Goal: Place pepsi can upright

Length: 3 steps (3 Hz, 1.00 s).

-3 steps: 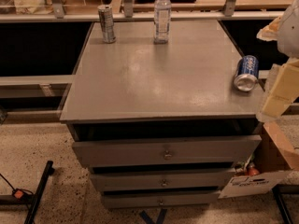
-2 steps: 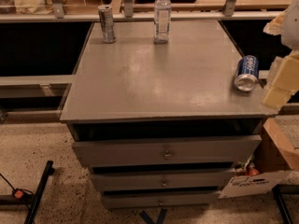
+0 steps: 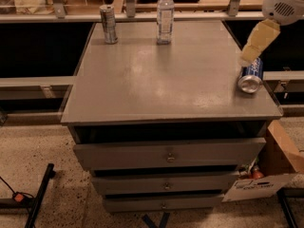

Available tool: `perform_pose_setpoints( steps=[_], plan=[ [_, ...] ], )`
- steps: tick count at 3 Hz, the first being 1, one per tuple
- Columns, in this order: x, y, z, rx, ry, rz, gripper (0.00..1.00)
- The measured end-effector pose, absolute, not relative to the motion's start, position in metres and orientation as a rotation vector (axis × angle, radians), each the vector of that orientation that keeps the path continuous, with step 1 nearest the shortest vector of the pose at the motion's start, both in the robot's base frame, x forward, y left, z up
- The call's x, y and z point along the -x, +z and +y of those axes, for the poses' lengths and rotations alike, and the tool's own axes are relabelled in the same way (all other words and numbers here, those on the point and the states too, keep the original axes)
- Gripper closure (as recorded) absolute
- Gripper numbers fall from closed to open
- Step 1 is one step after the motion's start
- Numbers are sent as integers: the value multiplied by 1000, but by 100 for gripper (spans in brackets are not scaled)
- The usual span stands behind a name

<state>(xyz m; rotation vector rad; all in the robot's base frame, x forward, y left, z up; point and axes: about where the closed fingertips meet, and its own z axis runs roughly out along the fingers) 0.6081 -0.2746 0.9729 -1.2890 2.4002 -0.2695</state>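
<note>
The pepsi can (image 3: 251, 75), blue with white markings and a silver end, lies on its side near the right edge of the grey cabinet top (image 3: 166, 80), its silver end facing the front. My gripper (image 3: 255, 45), cream-coloured under a white arm housing, hangs at the upper right. It is just above and behind the can, and its lower tip overlaps the can's far end in the view. I cannot tell whether it touches the can.
A slim silver-grey can (image 3: 109, 23) and a clear water bottle (image 3: 165, 14) stand upright at the back of the top. Three drawers (image 3: 168, 153) are below. A cardboard box (image 3: 280, 156) sits on the floor at the right. A rail runs behind the cabinet.
My gripper has moved back and to the left, from beside the cabinet's right edge to above the far end of the can. The can has not moved.
</note>
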Motion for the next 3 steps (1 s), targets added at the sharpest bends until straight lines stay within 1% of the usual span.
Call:
perform_pose_setpoints(
  steps=[1,2,3],
  plan=[
    [-681,948,-293,1032,-261,2489,0],
    [-711,927,-303,948,-259,2526,0],
    [-702,927,-306,902,-202,2560,0]
  ],
)
